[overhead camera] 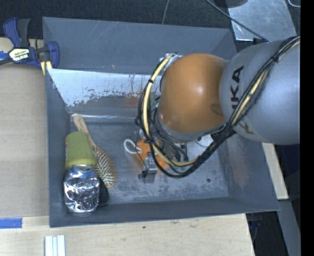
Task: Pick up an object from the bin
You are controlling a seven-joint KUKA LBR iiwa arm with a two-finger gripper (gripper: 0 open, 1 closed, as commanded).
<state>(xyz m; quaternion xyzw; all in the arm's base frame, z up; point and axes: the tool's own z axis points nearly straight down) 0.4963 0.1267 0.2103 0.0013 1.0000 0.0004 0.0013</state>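
My gripper (147, 172) hangs low over the middle of the bin floor, mostly hidden under the arm's orange cover. Right beside it on the left lies a small orange thing with a white loop (135, 147); whether the gripper touches it I cannot tell. Further left lies a wooden hairbrush (102, 164), handle toward the back wall and bristle head toward the front.
Against the left wall a yellow-green cylinder (79, 149) rests next to the brush. A crinkled silver, foil-like can (82, 192) sits in the front left corner. A white thing (204, 141) peeks from under the arm at the right. The arm and its cables cover the right half of the bin.
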